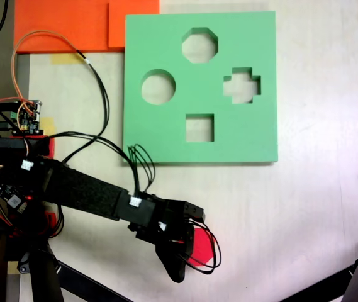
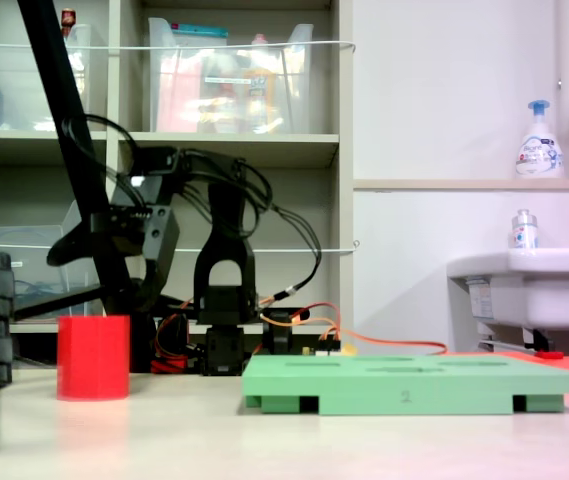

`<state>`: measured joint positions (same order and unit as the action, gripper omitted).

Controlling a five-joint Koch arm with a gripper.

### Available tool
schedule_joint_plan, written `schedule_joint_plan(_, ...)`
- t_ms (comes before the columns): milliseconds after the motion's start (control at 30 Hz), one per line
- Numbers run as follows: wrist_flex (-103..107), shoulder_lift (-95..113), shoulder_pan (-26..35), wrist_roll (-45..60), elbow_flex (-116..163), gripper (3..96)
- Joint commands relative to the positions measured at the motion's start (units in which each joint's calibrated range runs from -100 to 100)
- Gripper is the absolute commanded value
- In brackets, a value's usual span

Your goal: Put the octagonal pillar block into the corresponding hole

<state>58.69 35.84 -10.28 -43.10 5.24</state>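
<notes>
Under the tool [image 1: 188,242], a smooth red foam prism [image 2: 93,357] stands upright.

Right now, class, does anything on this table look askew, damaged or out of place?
Nothing stands out. The green foam board lies flat with all four cutouts empty, including the octagonal hole. The red octagonal block stands upright on the table, apart from the board, with the gripper above it.

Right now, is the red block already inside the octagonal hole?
No, in the first exterior view the octagonal hole is empty and the red block sits off the green board.
</notes>
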Motion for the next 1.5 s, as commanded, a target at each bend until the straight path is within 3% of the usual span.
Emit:
schedule_joint_plan(33, -3.6, -1.5, 0.0, -0.1, -3.9, 85.6)
schedule_joint_plan(1500, -4.1, -20.1, -0.2, 3.1, -3.8, 85.6)
